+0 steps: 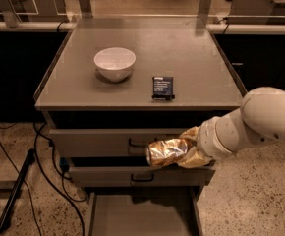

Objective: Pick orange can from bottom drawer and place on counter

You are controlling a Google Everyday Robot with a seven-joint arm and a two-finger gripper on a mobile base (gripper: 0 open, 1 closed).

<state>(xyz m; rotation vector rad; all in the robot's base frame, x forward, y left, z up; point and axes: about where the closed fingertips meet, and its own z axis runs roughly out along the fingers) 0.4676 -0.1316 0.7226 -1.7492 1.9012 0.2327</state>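
The orange can [165, 152], a shiny golden-bronze dented object, lies sideways in my gripper [185, 152], which is shut on it. It hangs in front of the two closed drawer fronts, above the pulled-out bottom drawer [142, 214], whose grey floor shows nothing on it. My white arm reaches in from the right. The counter [191, 58] is the flat grey cabinet top, higher up and behind the can.
On the counter stand a white bowl [114, 63] at left centre and a small dark blue box [162, 87] near the front edge. Black cables and a dark pole [14, 193] lie on the speckled floor to the left.
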